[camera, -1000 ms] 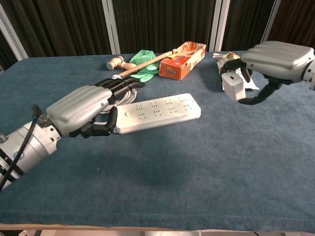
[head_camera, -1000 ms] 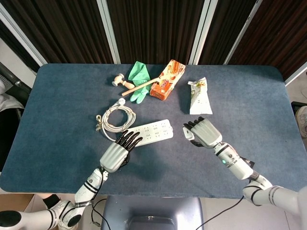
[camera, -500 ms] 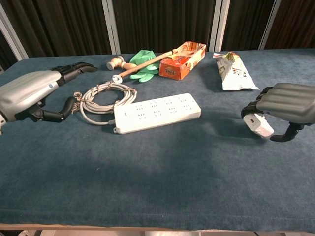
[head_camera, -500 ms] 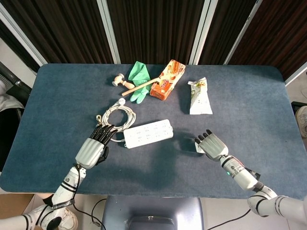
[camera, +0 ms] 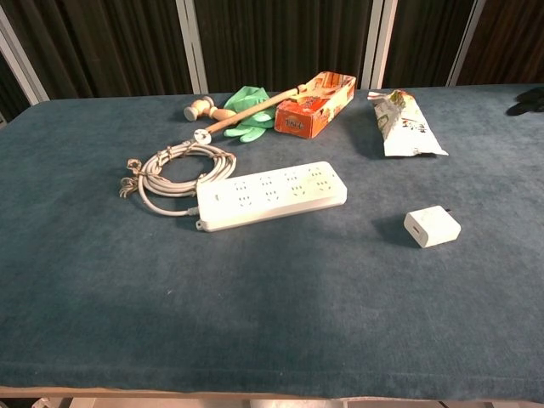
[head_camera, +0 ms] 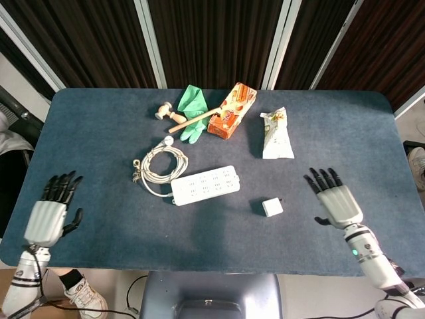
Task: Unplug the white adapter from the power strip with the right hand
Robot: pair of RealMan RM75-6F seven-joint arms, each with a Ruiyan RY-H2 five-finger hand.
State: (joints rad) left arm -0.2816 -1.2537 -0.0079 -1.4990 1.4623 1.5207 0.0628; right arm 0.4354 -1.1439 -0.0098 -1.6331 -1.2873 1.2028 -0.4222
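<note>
The white adapter (head_camera: 271, 207) (camera: 432, 226) lies alone on the blue table, to the right of the white power strip (head_camera: 205, 185) (camera: 270, 195) and unplugged from it. My right hand (head_camera: 336, 201) is flat with fingers spread near the table's front right, well clear of the adapter and holding nothing. Only its dark fingertips (camera: 527, 100) show at the right edge of the chest view. My left hand (head_camera: 50, 212) hovers with fingers spread at the front left edge, also holding nothing.
The strip's coiled cable (head_camera: 157, 166) lies to its left. At the back stand a wooden mallet (head_camera: 180, 119), a green glove (head_camera: 192, 107), an orange box (head_camera: 232, 111) and a snack bag (head_camera: 275, 134).
My right hand let go of the adapter on the table and drew back to the right. My left hand left the power strip and pulled back to the front left edge.
</note>
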